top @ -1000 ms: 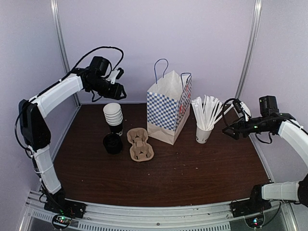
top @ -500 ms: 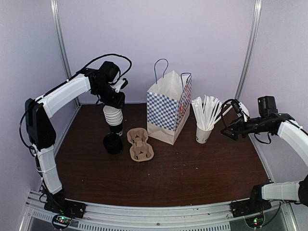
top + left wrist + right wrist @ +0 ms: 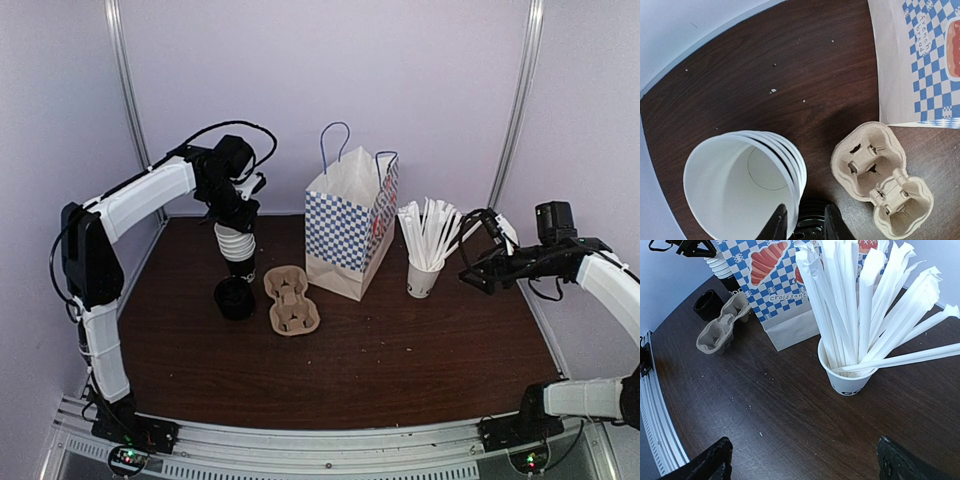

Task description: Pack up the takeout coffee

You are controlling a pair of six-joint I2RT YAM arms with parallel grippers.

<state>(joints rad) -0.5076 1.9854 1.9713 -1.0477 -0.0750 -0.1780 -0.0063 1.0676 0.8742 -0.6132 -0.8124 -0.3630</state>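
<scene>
From above, the left gripper (image 3: 233, 212) is seen at the top of the stack of lidless cups (image 3: 237, 245), near the back left corner of the table (image 3: 400, 370). A pile of black lids is found standing on the table at 6 o'clock of that stack, just beside it and touched by neither gripper. The cardboard carrier (image 3: 290, 300) lies at 3 o'clock of the lids, and the checkered bag (image 3: 345, 235) stands upright at 1 o'clock of the carrier. The white cup of sticks (image 3: 424, 278) is placed at 3 o'clock of the bag. The right gripper (image 3: 470, 275) is held in the air at 3 o'clock of that cup, apart from it.

In the left wrist view, the stack's white inside is seen at 9 o'clock of the fingers (image 3: 778, 225). A narrow gap is shown between the two fingers, with the top cup's rim at the 9 o'clock finger. Whether that rim is pinched cannot be told. The pile of black lids is glimpsed below, in the gap at 6 o'clock of the frame. The carrier lies at 3 o'clock.

In the right wrist view, the two fingers are seen spread wide at the lower corners, released, with only table between them. The white cup stands at 12 o'clock. The pile of black lids is seen far off at 10 o'clock, just beside the carrier's far end.
</scene>
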